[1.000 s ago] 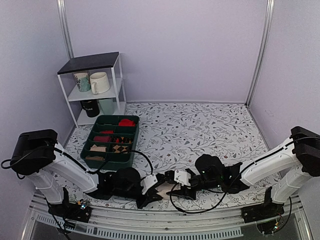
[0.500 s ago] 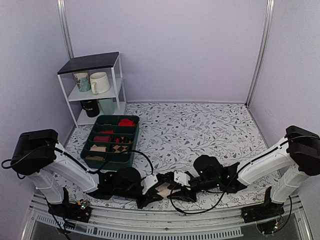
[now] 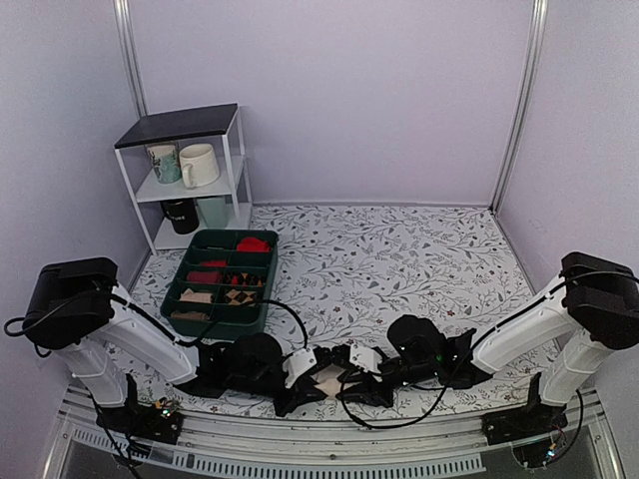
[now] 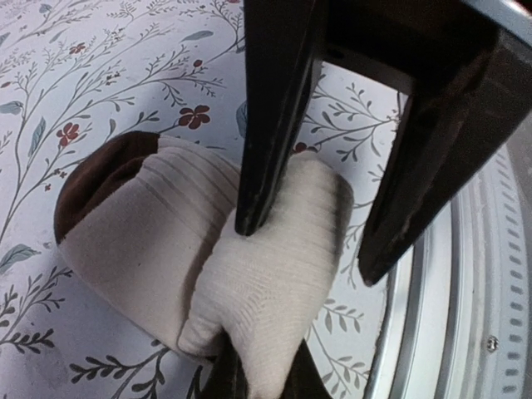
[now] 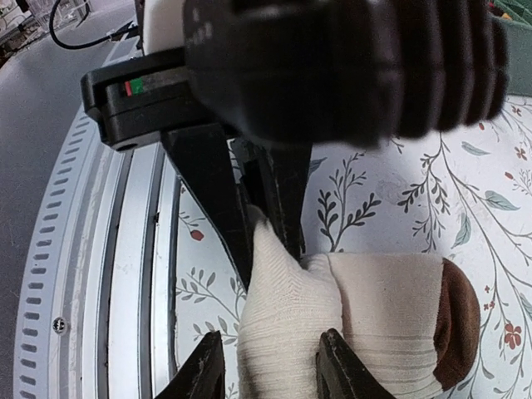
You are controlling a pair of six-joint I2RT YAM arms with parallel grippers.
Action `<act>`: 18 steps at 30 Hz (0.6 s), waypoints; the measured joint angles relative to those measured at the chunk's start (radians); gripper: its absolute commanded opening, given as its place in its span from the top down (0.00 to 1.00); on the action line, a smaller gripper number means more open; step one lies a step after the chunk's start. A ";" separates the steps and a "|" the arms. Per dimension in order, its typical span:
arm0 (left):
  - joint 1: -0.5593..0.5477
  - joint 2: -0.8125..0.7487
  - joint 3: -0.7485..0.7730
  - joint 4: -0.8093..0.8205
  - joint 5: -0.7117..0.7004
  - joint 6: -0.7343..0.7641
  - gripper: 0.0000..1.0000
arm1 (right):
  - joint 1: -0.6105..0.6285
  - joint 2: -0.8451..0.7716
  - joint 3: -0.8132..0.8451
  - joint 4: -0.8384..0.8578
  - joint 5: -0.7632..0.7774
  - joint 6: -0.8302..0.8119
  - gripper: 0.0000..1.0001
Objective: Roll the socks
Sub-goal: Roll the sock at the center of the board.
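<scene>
The socks [image 3: 327,376] lie as a cream bundle at the table's near edge, between both grippers. In the left wrist view the bundle [image 4: 150,241] shows a dark brown end on its left and a thick cream fold on its right. My left gripper [image 4: 312,245] is closed on that fold. My right gripper [image 5: 270,349] is partly open around the same cream fold [image 5: 287,307]. In the top view the left gripper [image 3: 308,387] and the right gripper [image 3: 349,383] meet tip to tip.
The table's metal front rail [image 3: 329,439] runs right beside the socks. A green compartment tray [image 3: 222,282] with other rolled socks stands at the left. A white shelf [image 3: 190,175] with mugs is at the back left. The flowered cloth [image 3: 399,259] covers the table.
My right arm has edged a little down, closer onto the bundle. The left arm and the socks have hardly moved.
</scene>
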 measured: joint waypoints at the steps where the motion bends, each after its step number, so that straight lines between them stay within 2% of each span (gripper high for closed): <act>1: 0.000 0.000 0.000 0.000 0.000 0.000 1.00 | 0.000 0.006 0.000 0.002 0.000 0.002 0.62; 7: 0.002 0.000 0.000 0.000 0.003 0.000 1.00 | -0.002 0.013 -0.003 0.013 0.000 0.022 0.62; 13: 0.002 0.000 0.000 0.001 0.005 0.000 1.00 | -0.002 0.011 -0.015 0.020 0.012 0.052 0.40; 18: 0.002 0.003 0.000 0.005 0.008 0.000 1.00 | -0.006 -0.062 -0.054 -0.039 0.050 0.065 0.38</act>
